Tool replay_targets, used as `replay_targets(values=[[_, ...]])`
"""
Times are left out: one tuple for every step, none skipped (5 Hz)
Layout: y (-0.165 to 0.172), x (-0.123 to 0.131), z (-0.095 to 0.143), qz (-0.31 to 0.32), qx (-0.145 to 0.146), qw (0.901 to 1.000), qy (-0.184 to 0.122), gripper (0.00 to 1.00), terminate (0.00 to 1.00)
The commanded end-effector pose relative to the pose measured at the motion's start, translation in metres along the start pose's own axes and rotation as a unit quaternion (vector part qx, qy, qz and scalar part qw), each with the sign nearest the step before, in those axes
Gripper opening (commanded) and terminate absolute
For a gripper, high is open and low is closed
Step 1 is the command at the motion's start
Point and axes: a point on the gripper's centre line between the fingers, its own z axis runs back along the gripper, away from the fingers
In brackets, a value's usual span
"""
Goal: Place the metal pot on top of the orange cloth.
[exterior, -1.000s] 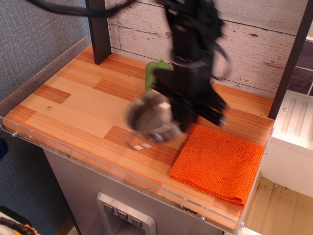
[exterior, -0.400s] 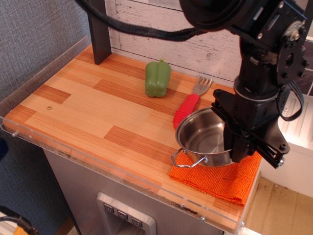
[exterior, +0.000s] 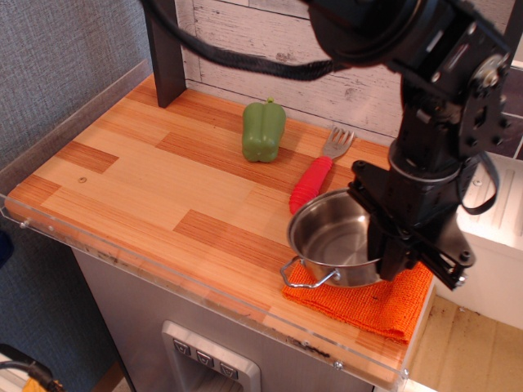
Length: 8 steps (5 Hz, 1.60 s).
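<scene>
- Black robot gripper (exterior: pixel 391 255) grips the shiny round steel pot (exterior: pixel 335 239) by its far rim.
- Beneath it lies the bright orange woven cloth (exterior: pixel 391 304); pot looks nearly set down, release remaining.

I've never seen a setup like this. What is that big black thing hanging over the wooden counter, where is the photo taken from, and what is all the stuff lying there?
The black thing is a robot arm; the part at its lower end that grasps is its tool. The single picture comes from a camera looking down at the wooden counter from the front.

On the counter lie a green pepper, a fork with a red handle and an orange cloth.

The tool reaches down at the right rim of a shiny metal pot, which sits over the orange cloth. The tool is clamped on the rim.
</scene>
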Motion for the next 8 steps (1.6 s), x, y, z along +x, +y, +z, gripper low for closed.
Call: replay_targets(values=[[0.006,-0.006,0.001,-0.004,-0.011,0.9998,-0.014,1.0,0.0],[0.004,-0.007,0.011,-0.03,-0.023,0.9986,-0.036,1.0,0.0],[0.008,-0.014,0.023,-0.037,-0.045,0.9965,-0.06,1.0,0.0],[0.047,-0.048,0.063,0.061,-0.059,0.9917,-0.096,1.0,0.0],[0.083,-0.066,0.072,0.178,-0.012,0.9814,-0.072,1.0,0.0],[0.125,-0.089,0.054,0.247,0.011,0.9682,-0.037,1.0,0.0],[0.145,-0.092,0.03,0.235,0.006,0.9718,-0.017,1.0,0.0],[0.146,-0.09,0.022,0.221,0.0,0.9751,-0.016,1.0,0.0]])
